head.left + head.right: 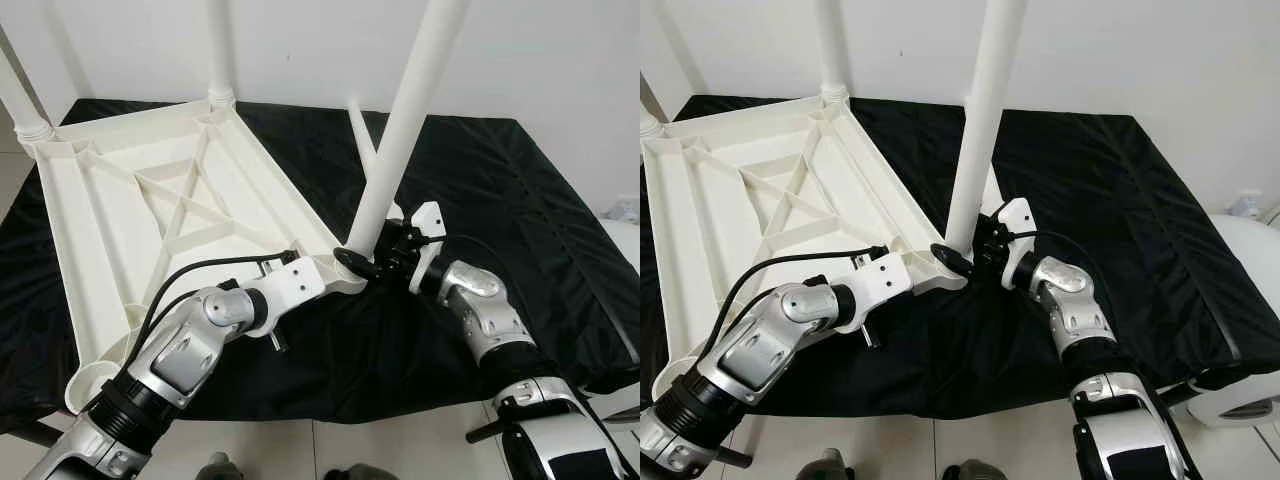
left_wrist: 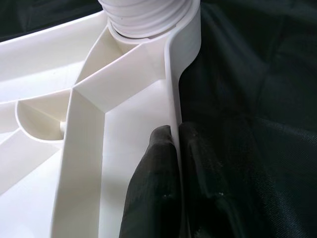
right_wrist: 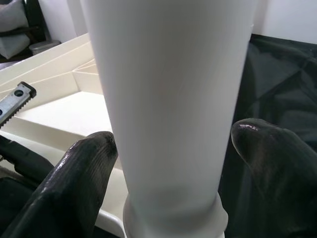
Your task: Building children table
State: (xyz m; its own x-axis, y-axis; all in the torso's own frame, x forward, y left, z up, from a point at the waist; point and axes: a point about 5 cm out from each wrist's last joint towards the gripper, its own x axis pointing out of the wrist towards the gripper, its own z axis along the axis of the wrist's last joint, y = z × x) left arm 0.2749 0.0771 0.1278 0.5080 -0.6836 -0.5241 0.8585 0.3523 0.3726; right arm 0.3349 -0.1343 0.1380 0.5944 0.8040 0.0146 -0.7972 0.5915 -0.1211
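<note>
Two pincers work at the upturned tabletop [image 1: 150, 210]. Left pincer [image 2: 174, 148] clamps its rim beside the corner leg [image 1: 405, 130]. Right pincer [image 3: 183, 163] straddles that leg's base, fingers touching it on both sides.

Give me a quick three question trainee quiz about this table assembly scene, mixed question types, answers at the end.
1. True or false: the white tabletop lies upside down on the black cloth.
2. What does the left gripper pinch? A) the cloth B) the tabletop's rim C) a loose leg
3. Fill in: the right gripper has a finger on each side of the table ____ standing in the near corner socket.

Key: 1 true; 2 B; 3 leg.
</note>
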